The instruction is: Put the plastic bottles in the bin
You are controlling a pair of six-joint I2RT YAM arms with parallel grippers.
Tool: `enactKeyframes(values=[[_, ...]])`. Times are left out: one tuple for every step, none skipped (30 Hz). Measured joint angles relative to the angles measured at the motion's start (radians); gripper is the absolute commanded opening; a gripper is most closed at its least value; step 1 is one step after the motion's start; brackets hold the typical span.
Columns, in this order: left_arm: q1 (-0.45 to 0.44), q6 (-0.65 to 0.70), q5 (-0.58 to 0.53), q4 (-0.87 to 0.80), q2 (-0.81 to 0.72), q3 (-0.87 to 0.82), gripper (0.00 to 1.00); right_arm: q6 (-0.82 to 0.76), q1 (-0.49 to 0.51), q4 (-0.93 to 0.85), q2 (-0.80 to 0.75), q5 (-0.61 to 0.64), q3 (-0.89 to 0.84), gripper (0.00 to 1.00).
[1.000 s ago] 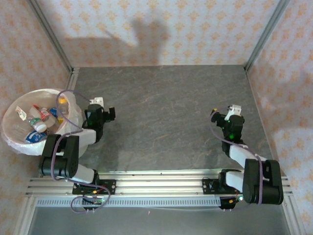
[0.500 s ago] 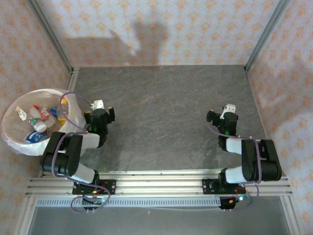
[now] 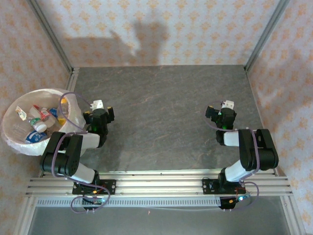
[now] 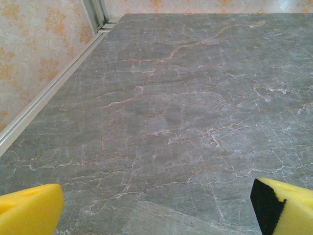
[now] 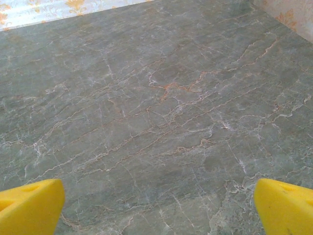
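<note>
Several plastic bottles [image 3: 38, 123] with red, blue and white labels lie inside the bin [image 3: 13, 140], a round bucket lined with a white bag, off the table's left edge. My left gripper [image 3: 99, 109] sits folded back just right of the bin. In the left wrist view its yellow fingertips [image 4: 29, 211] stand wide apart, the left gripper [image 4: 159, 211] open over bare grey stone. My right gripper [image 3: 225, 109] rests at the right side of the table. The right gripper [image 5: 157, 208] is open too, with nothing between its yellow pads [image 5: 286, 208].
The grey marbled table top [image 3: 161, 112] is walled by patterned panels behind and on both sides. Metal corner posts [image 3: 51, 36] run along the back corners. An aluminium rail [image 3: 156, 183] carries both arm bases at the near edge.
The right arm has reached a little further out, its gripper shifting slightly left and away. The left arm has barely moved. Both grippers stay open.
</note>
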Motion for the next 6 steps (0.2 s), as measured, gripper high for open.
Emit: enactKeyframes(values=[[0.000,0.000,0.000,0.000,0.000,0.000,1.00,0.000,0.000,-0.002,0.000,0.000,0.000,0.99],[0.000,0.000,0.000,0.000,0.000,0.000,1.00,0.000,0.000,-0.002,0.000,0.000,0.000,0.99],[0.000,0.000,0.000,0.000,0.000,0.000,1.00,0.000,0.000,-0.003,0.000,0.000,0.000,0.99],[0.000,0.000,0.000,0.000,0.000,0.000,1.00,0.000,0.000,-0.003,0.000,0.000,0.000,0.99],[0.000,0.000,0.000,0.000,0.000,0.000,1.00,0.000,0.000,-0.004,0.000,0.000,0.001,0.99],[0.000,0.000,0.000,0.000,0.000,0.000,1.00,0.000,0.000,-0.004,0.000,0.000,0.001,0.99]])
